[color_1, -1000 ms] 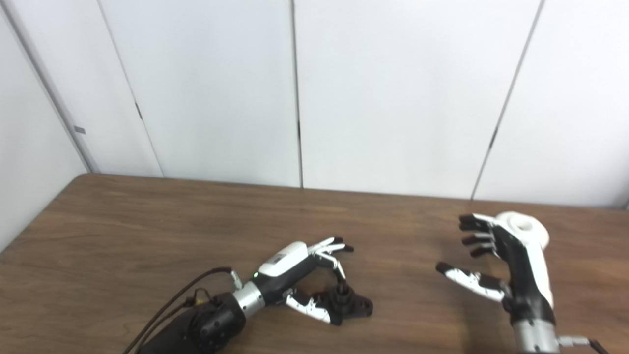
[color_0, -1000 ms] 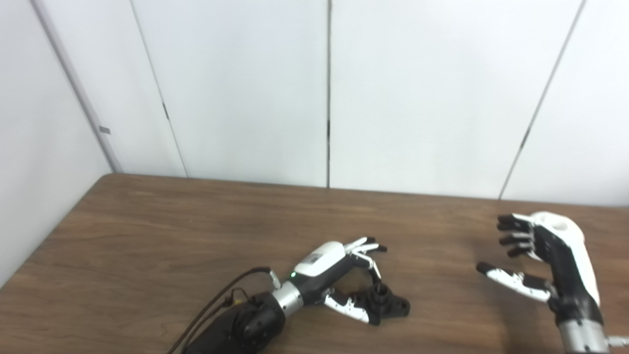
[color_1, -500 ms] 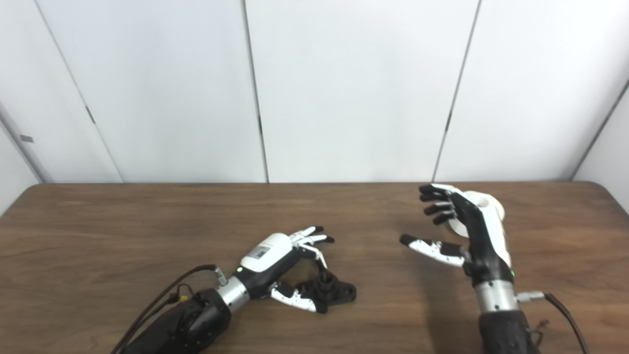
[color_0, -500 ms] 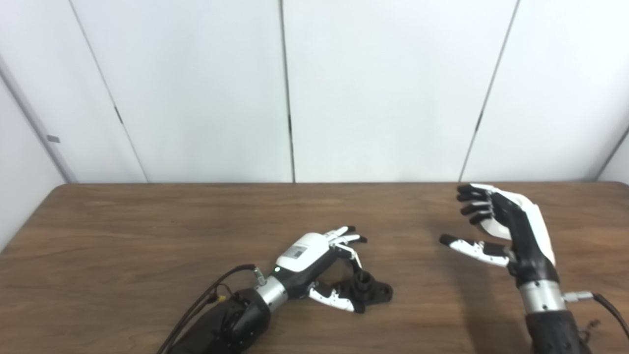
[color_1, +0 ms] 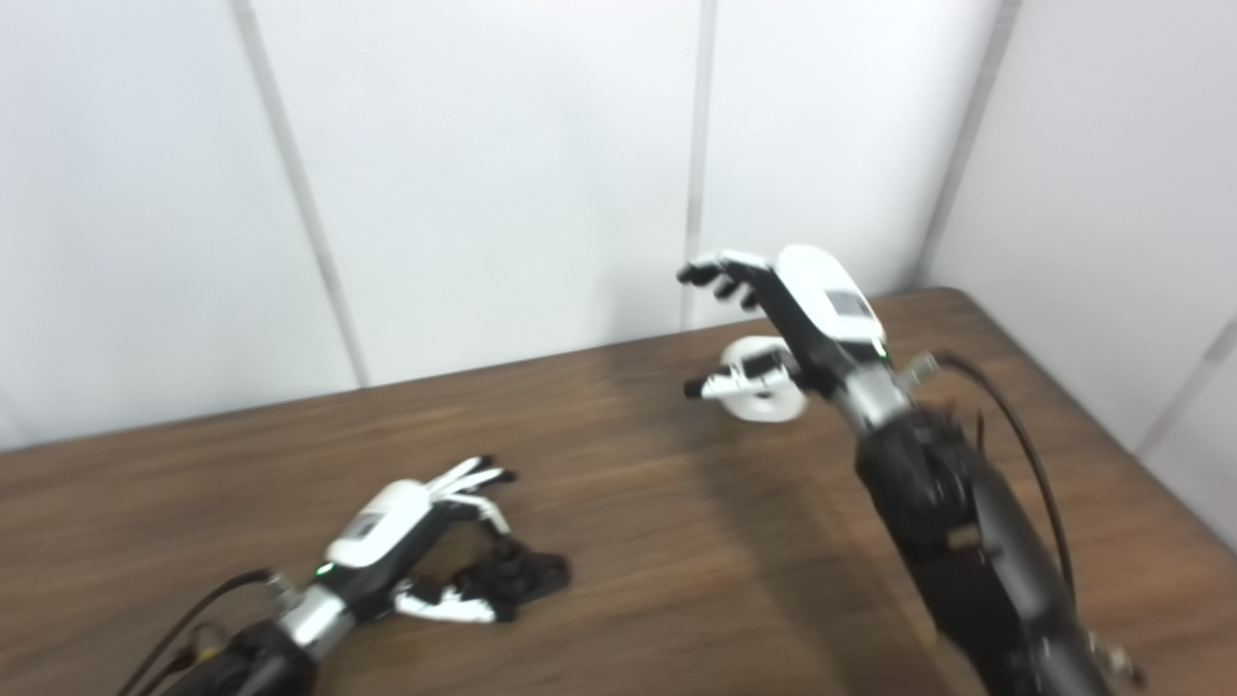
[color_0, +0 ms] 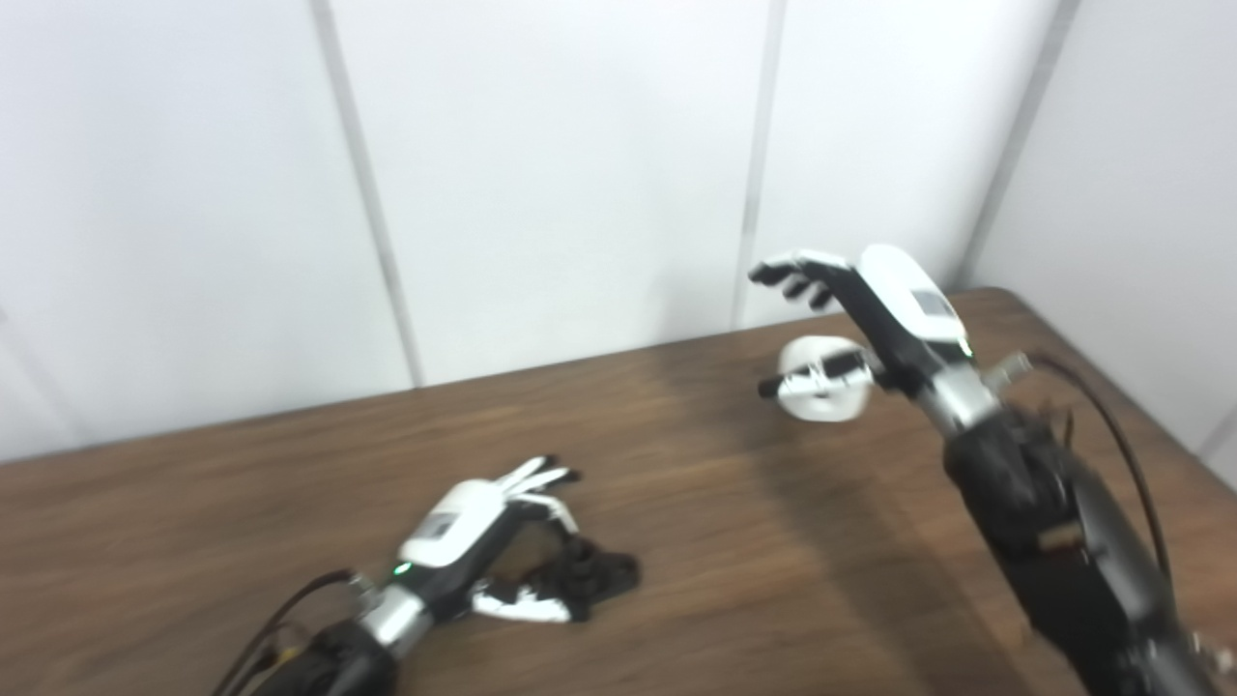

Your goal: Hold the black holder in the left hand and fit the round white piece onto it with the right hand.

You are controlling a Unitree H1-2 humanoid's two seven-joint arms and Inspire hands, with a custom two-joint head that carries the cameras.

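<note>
The black holder (color_0: 597, 572) lies on the wooden table (color_0: 773, 541) at the lower left. My left hand (color_0: 464, 527) arches over its left side, fingers spread above it and thumb lying along its near side, open; blur hides any contact. The round white piece (color_0: 821, 406) rests on the table near the far right corner. Just over it hovers my right hand (color_1: 792, 300), open, with its fingers curled above the piece and its thumb across the piece's front. The piece sits between thumb and fingers, with a visible gap up to the fingers.
White wall panels stand close behind the table's far edge and along its right side. Black cables run from both forearms, one looping beside the right arm (color_0: 1111, 454). Bare wood lies between the two hands.
The camera has swung to the right and the picture is blurred. My right hand has reached forward over the white piece, which now sits under its fingers. The left hand stays at the holder.
</note>
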